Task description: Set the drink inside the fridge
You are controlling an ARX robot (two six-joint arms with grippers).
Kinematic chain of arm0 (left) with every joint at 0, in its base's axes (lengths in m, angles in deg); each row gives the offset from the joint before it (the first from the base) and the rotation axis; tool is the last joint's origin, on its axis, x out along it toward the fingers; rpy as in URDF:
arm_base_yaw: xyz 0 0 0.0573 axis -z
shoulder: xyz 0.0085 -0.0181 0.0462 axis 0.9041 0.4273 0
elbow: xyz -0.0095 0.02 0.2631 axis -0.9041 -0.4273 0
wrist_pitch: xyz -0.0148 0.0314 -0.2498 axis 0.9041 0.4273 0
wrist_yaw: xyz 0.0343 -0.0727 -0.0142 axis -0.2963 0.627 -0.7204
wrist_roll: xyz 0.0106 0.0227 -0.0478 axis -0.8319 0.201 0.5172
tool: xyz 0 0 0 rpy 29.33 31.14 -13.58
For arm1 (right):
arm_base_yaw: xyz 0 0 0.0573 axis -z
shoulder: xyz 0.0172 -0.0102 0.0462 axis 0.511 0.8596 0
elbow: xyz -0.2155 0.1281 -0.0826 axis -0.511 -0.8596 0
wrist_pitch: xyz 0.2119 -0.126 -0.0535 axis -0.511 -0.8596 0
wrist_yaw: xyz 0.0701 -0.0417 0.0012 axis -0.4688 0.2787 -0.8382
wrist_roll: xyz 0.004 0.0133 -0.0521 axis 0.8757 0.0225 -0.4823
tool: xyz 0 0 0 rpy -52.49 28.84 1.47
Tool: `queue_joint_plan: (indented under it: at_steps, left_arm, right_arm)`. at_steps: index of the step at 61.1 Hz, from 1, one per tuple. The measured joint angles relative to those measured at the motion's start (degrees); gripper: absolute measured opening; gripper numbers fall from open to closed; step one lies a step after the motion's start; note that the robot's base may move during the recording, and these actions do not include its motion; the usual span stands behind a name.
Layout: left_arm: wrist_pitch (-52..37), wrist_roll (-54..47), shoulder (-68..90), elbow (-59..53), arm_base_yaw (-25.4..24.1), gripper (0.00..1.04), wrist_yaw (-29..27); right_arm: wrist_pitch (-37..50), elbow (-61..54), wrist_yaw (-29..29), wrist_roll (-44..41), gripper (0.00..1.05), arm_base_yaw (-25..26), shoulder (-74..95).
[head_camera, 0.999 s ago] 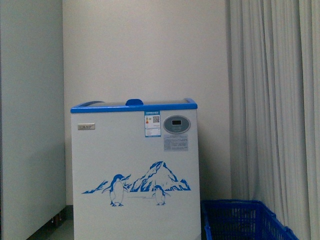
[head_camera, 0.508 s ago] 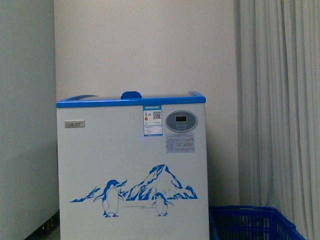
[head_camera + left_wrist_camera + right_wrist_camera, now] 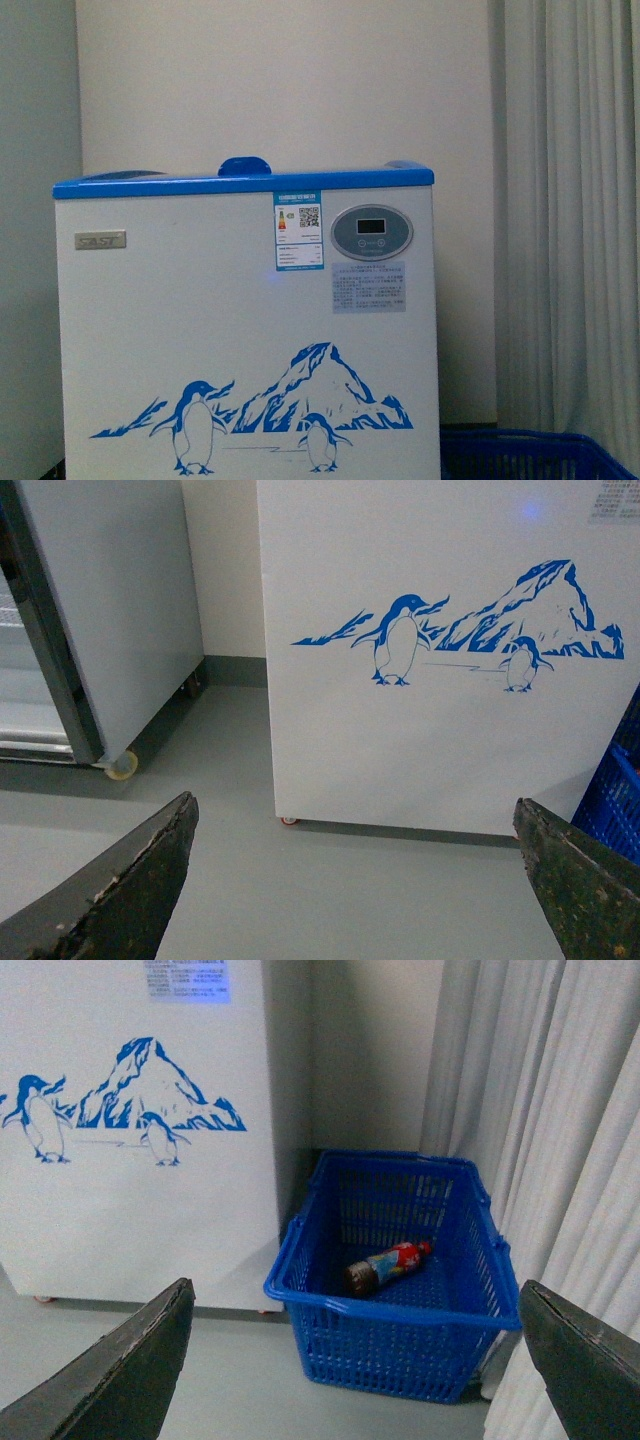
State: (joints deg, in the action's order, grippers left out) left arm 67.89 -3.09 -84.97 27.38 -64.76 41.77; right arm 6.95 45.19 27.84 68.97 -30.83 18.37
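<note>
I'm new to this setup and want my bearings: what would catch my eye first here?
The white fridge with its blue rim and penguin-mountain picture fills the front view. Beside it, by the curtain, a blue crate holds the drink, lying on its side.

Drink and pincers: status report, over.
Left pincer open, empty. Right pincer open, empty. Drink lying on its side in blue crate beside fridge, ungrasped. Fridge lid seen only edge-on from here.

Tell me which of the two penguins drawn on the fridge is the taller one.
The left penguin, at the left foot of the mountain on the fridge. The right penguin, directly below the peak, is clearly shorter.
</note>
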Motion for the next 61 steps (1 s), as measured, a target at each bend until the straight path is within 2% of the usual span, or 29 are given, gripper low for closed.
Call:
queue_joint_plan:
  at_steps: [61]
  left_arm:
    - [0.0, 0.0, -0.07, 0.0, 0.0, 0.97, 0.02]
  right_arm:
    - [0.0, 0.0, 0.0, 0.0, 0.97, 0.0, 0.0]
